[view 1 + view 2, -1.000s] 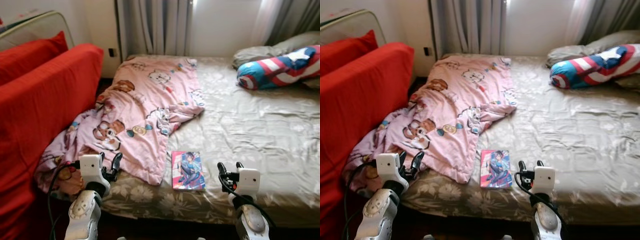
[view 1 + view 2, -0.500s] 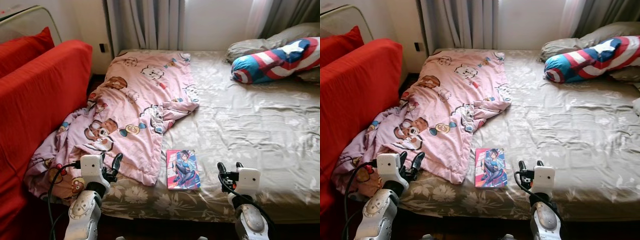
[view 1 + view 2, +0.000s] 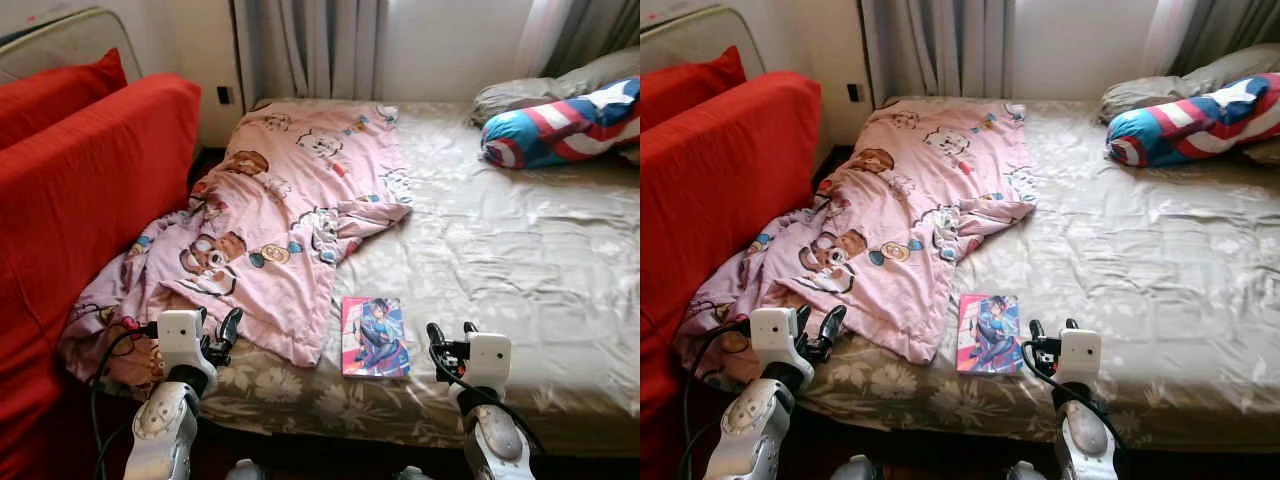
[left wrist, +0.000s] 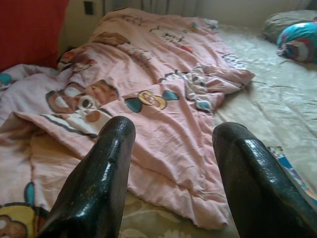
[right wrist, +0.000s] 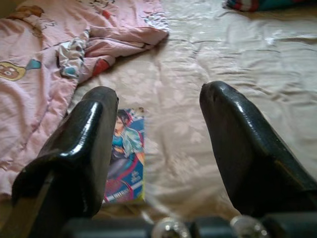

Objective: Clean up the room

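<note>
A pink cartoon-print blanket [image 3: 283, 225] lies rumpled across the left half of the bed [image 3: 500, 250] and spills over its near left corner. A colourful comic book [image 3: 375, 337] lies flat near the bed's front edge, just right of the blanket's hem. My left gripper [image 3: 218, 332] hovers open at the blanket's lower edge, holding nothing. My right gripper [image 3: 448, 337] stands open a little right of the book, also holding nothing. In the right wrist view the book [image 5: 124, 158] lies beyond one finger [image 5: 74, 148]. The left wrist view looks over the blanket [image 4: 148, 99].
A red sofa [image 3: 80, 200] with a red cushion stands close along the bed's left side. A shield-patterned bolster [image 3: 560, 125] and a grey pillow [image 3: 550, 90] lie at the bed's far right. Curtains [image 3: 310, 45] hang behind. The right half of the bed is bare sheet.
The whole picture has shifted slightly, so the camera moved. The blanket, book and both grippers keep their places relative to each other.
</note>
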Controlling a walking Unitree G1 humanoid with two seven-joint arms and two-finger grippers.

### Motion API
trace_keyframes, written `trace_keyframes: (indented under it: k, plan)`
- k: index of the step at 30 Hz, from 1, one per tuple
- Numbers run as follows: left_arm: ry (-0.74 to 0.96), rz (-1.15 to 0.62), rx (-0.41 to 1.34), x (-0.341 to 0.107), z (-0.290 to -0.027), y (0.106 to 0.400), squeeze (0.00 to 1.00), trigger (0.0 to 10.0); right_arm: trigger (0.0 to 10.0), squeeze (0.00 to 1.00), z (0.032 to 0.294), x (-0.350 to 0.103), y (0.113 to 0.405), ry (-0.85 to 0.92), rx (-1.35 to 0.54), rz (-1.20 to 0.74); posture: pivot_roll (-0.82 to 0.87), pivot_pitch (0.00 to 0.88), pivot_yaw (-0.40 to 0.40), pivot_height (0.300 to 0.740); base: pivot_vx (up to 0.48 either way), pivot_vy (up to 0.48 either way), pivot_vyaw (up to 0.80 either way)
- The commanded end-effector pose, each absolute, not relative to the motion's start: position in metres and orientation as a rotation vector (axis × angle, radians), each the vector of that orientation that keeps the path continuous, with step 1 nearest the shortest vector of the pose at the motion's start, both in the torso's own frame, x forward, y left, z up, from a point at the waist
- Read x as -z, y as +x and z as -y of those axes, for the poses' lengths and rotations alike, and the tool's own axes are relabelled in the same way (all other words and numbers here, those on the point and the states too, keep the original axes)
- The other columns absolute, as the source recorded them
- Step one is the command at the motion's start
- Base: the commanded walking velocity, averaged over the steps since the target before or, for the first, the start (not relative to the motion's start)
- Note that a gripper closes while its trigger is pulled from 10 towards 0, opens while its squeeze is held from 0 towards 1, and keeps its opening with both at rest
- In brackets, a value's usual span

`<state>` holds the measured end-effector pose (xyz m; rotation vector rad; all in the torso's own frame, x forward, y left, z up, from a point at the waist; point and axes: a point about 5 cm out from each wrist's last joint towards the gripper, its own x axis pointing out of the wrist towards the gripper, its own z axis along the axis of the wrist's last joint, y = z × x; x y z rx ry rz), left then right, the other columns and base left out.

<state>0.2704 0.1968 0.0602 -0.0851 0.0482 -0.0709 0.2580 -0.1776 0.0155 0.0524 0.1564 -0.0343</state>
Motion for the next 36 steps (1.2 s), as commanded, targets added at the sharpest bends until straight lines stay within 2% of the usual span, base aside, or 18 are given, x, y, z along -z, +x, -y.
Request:
trace_keyframes:
  k: [1,14,22,36]
  plan:
    - [-0.087,-0.041,0.071,-0.0639,-0.1989,0.2709,0.0,10.0,10.0,0.0,0.1775,-0.0181,0.2585,0.056,0.035,-0.144,-0.02,0.034,0.003,0.649,0.0,0.0,0.0]
    - [-0.075,-0.047,0.09,-0.0648,-0.1955,0.2715,0.0,10.0,10.0,0.0,0.1725,-0.0182,0.2584,0.048,0.0,-0.139,-0.02,0.034,0.007,0.649,0.0,0.0,0.0]
    - [-0.076,-0.043,0.093,-0.0659,-0.1943,0.2718,0.0,10.0,10.0,0.0,0.1705,-0.0184,0.2577,0.055,-0.015,-0.135,-0.02,0.032,0.007,0.649,0.0,0.0,0.8]
    - [-0.071,-0.045,0.104,-0.0667,-0.1925,0.2723,0.0,10.0,10.0,0.0,0.1714,-0.0167,0.2577,0.082,0.007,-0.142,-0.02,0.033,0.012,0.649,0.0,0.0,0.0]
